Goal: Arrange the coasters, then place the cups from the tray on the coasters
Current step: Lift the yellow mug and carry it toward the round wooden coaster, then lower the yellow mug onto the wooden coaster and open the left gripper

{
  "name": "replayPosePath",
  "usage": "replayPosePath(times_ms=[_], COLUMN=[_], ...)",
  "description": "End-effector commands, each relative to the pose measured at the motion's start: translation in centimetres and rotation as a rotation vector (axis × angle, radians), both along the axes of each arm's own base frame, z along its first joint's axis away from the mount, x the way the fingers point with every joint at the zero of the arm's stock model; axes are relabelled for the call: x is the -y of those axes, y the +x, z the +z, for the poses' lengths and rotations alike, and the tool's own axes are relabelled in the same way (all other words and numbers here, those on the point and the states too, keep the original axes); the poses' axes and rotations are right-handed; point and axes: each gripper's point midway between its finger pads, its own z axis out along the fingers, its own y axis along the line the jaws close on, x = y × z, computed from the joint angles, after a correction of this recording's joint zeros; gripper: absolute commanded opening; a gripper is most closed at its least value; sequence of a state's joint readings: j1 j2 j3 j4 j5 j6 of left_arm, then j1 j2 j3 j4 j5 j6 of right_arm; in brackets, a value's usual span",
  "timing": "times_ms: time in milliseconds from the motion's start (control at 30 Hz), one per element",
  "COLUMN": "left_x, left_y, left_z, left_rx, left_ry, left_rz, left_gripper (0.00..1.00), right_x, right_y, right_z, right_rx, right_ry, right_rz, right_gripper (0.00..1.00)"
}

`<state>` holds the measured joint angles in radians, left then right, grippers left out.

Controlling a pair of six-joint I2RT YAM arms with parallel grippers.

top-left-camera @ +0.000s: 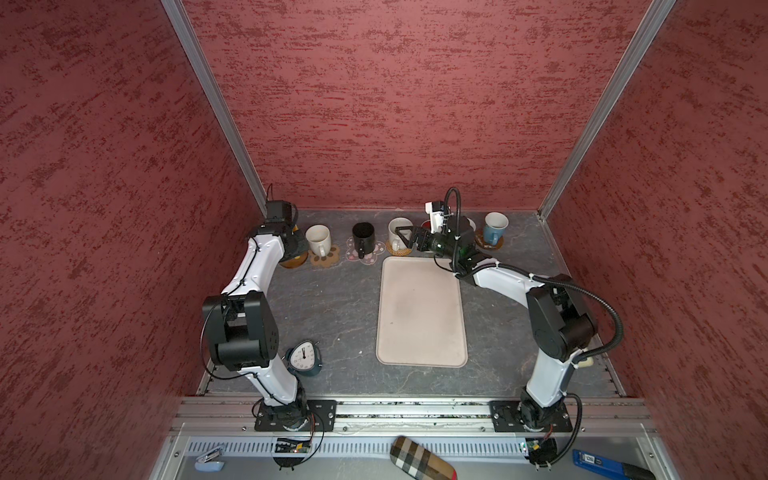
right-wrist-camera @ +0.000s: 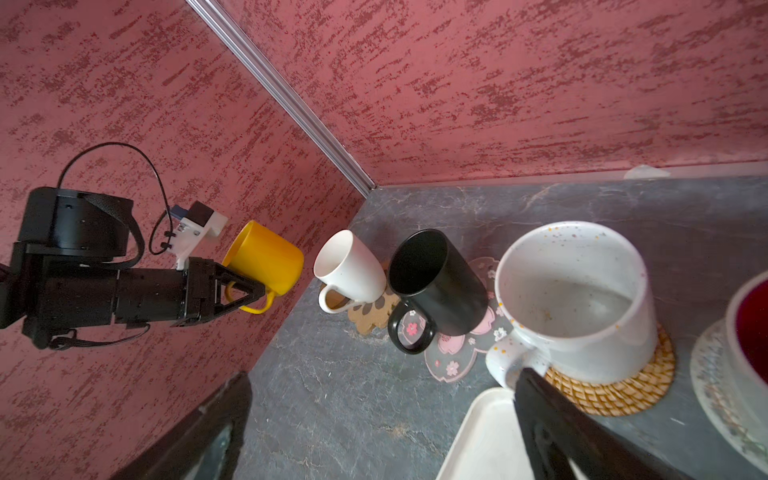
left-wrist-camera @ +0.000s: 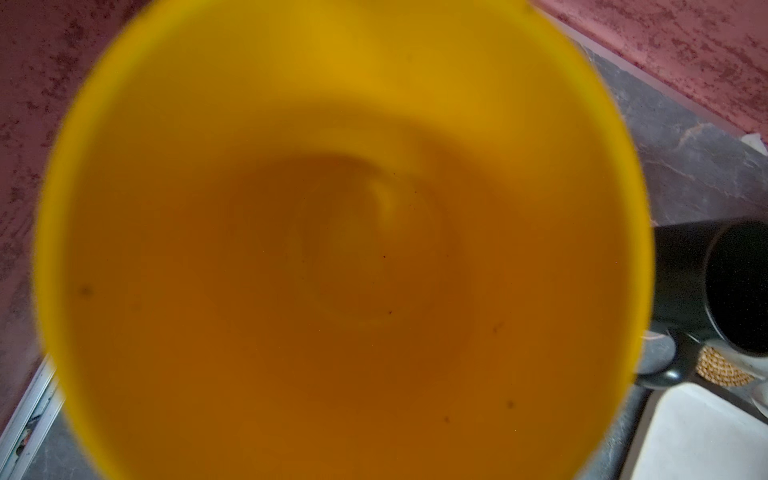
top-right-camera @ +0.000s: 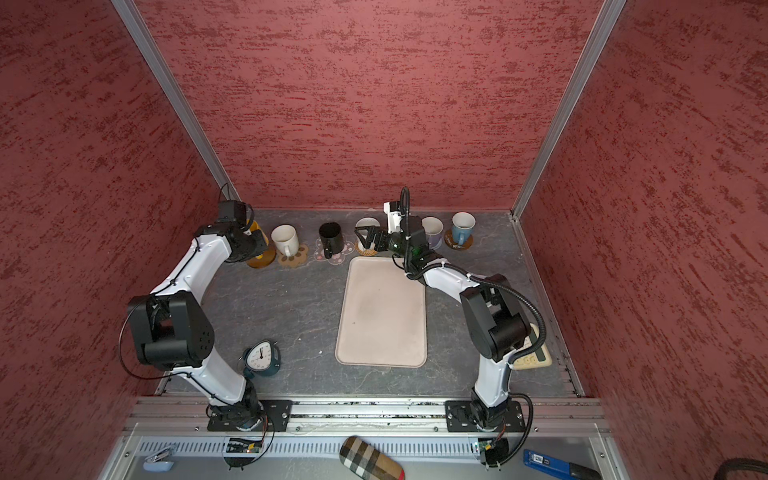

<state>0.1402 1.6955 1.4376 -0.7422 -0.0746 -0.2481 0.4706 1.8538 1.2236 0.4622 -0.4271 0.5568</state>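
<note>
Six of the seven mugs stand set down in a row across the upper middle of both top views. The beige tray (top-left-camera: 422,316) below them, at centre frame, lies bare. At the row's far left the left gripper (right-wrist-camera: 249,293) is clenched on the handle of the yellow mug (right-wrist-camera: 266,262), over a brown disc coaster (top-right-camera: 262,259). Whether the mug's base touches the disc I cannot tell.

Rightward come the white mug (top-left-camera: 318,239) on the paw coaster (top-left-camera: 325,257), the black mug (top-left-camera: 363,237) on the pink flower coaster (top-left-camera: 370,258), and the speckled white mug (right-wrist-camera: 577,299) on the rattan coaster (right-wrist-camera: 615,390). The right gripper (top-left-camera: 405,237) hovers by that mug's handle, fingers spread wide and empty.

Behind its arm sit the red-lined mug (right-wrist-camera: 748,332) on a whitish patterned coaster (right-wrist-camera: 715,386) and the lavender-grey mug (top-right-camera: 432,230), whose coaster is hidden. At the right end the light blue mug (top-left-camera: 494,226) stands on a second brown disc (top-left-camera: 492,246).

To my eye, only setting down and releasing the yellow mug is left.
</note>
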Motion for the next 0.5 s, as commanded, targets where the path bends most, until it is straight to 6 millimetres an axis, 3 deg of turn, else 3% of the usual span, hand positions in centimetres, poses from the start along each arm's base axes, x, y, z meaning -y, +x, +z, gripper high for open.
replayPosePath(times_ms=[0, 467], left_x=[-1.3, -3.1], left_y=[2.7, 5.1], left_z=[2.1, -3.9], left_rx=[0.146, 0.091], left_ry=[0.013, -0.023], left_rz=[-0.025, -0.038], left_gripper=[0.00, 0.00], right_x=[-1.2, -1.5], right_y=[0.0, 1.0], right_z=[1.2, -1.1], right_rx=[0.056, 0.031], right_ry=[0.023, -0.016], right_rz=[0.048, 0.042], right_gripper=[0.99, 0.99])
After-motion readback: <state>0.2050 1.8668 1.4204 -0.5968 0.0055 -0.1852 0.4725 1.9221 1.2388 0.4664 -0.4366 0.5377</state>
